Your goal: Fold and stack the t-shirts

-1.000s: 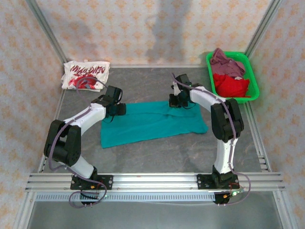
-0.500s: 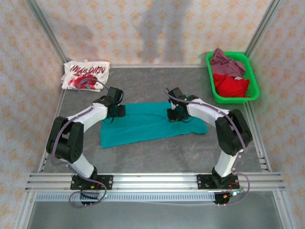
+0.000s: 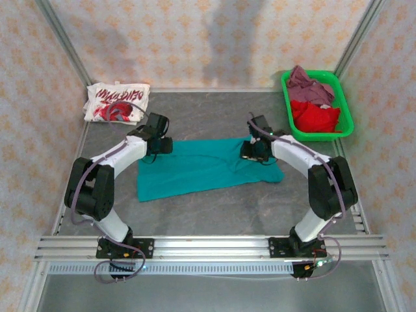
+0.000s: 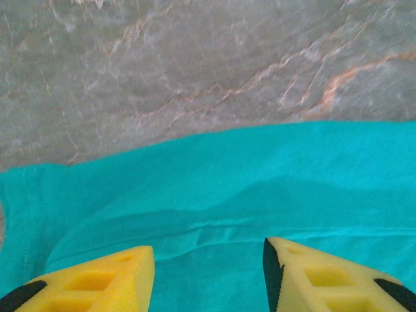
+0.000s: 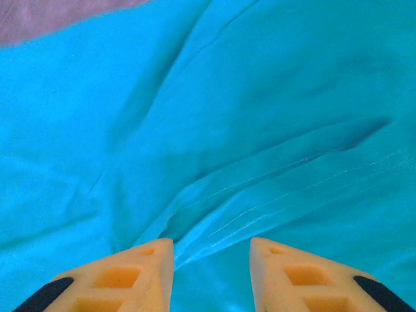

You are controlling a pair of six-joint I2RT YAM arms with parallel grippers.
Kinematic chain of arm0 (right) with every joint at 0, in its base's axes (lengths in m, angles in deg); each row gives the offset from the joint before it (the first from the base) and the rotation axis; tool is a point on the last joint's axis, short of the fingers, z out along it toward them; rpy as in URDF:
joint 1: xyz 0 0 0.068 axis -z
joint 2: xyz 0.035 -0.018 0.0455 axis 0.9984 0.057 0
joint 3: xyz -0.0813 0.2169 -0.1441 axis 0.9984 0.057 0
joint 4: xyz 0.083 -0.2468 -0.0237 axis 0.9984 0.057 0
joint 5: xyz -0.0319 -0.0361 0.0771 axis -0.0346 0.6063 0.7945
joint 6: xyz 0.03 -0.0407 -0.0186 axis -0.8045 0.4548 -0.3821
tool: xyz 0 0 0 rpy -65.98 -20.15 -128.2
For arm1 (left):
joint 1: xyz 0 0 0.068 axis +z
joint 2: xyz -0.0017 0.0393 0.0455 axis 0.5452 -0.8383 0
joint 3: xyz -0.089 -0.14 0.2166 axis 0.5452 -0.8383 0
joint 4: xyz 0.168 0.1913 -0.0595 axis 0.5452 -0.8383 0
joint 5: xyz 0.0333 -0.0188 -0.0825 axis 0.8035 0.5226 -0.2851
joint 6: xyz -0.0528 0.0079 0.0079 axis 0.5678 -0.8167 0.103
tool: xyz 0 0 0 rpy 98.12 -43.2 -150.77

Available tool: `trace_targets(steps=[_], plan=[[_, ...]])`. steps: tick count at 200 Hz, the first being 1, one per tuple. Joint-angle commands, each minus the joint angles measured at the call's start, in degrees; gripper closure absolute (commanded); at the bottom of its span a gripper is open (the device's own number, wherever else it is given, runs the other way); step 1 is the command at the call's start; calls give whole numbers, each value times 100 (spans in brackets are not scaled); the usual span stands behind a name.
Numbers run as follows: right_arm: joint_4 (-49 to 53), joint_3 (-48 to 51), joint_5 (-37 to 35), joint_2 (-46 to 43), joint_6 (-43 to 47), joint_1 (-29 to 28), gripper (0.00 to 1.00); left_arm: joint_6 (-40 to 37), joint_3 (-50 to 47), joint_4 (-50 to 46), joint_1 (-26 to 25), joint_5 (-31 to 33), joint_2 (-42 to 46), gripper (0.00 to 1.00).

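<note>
From above, the teal shirt (image 3: 208,170) lay spread flat mid-table, with the left gripper (image 3: 158,144) at its far left edge and the right gripper (image 3: 255,152) near its far right. In the left wrist view, the fingers (image 4: 97,279) stood apart over smooth cloth beside the far hem. In the right wrist view, the fingers (image 5: 123,273) were spread astride a raised wrinkle (image 5: 260,208). The shirt looked light and limp and would likely sag, so pinching it at the far corners seemed best.
</note>
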Motion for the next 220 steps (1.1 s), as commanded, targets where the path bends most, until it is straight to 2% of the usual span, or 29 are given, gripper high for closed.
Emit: trace_targets(steps=[1, 13, 46, 75, 126, 164, 205, 220], plan=[[-13, -728, -41, 410, -181, 22, 71, 66, 128, -185, -15, 1, -9, 52], [301, -1193, -159, 809, -38, 5, 74, 57, 124, -202, -18, 10, -30, 52], [966, -2107, -641, 1561, 314, -130, 74, 74, 31, -202, -20, 45, 2, 52], [1154, -2100, -623, 1796, 516, -235, 75, 52, -71, -224, -20, 143, 61, 52], [1001, -964, -540, 933, 599, -302, 77, 48, -36, -265, -17, 189, 8, 52], [1441, -341, -650, 219, 648, -303, 78, 109, 17, -251, -16, 174, -109, 52], [1628, -97, -686, -214, 601, -295, 77, 140, 3, -229, -21, 139, -131, 52], [1484, -183, -688, -172, 459, -245, 77, 41, 31, -214, -32, -135, -75, 52]])
